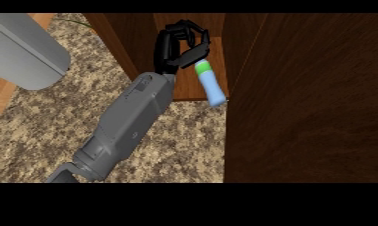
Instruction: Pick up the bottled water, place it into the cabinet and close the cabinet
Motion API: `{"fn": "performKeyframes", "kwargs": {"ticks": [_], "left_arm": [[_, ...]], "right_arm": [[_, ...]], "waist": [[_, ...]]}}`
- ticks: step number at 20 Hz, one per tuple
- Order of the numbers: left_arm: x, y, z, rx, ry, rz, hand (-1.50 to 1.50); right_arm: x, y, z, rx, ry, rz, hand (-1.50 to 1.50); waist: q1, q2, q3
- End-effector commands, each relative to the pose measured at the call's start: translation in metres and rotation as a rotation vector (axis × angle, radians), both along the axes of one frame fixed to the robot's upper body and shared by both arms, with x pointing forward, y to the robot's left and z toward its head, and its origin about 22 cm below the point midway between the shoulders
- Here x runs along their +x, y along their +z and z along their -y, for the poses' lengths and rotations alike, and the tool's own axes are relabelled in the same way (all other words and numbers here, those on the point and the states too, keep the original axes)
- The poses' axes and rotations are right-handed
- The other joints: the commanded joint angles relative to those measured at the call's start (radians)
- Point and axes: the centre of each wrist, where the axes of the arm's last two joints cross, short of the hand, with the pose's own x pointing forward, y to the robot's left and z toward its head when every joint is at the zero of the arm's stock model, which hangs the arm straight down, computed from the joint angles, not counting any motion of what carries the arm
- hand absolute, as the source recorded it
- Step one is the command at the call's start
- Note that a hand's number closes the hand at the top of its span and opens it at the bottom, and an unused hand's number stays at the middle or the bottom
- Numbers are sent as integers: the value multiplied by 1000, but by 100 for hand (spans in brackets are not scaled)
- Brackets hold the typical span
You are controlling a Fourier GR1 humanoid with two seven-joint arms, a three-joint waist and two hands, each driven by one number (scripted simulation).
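I see my left hand [179, 45] curled beside the bottle's [209, 83] green-capped top inside the cabinet [295, 95], I think; it looks light, stiff and slick, best held mid-body.

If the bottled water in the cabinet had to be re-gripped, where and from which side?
Probably around the pale blue body of the bottled water, coming from the open left side. It leans, green-banded cap end up beside the robot hand, and the cabinet door blocks the right.

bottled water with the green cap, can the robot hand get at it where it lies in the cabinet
Probably yes: the robot hand is already inside the open dark wooden cabinet, fingers beside the pale blue, green-capped bottled water, nothing between them.
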Motion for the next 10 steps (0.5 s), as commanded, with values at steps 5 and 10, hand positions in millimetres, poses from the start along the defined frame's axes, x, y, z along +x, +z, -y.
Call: {"fn": "performKeyframes", "kwargs": {"ticks": [5,10], "left_arm": [[-73,-41,16,-160,-250,-90,-150],[-125,-65,12,-186,-325,-126,-150]], "right_arm": [[0,35,-8,-11,-37,47,-150],[-4,43,-11,7,-71,56,-150]], "waist": [[34,-11,-1],[54,-13,0]]}}
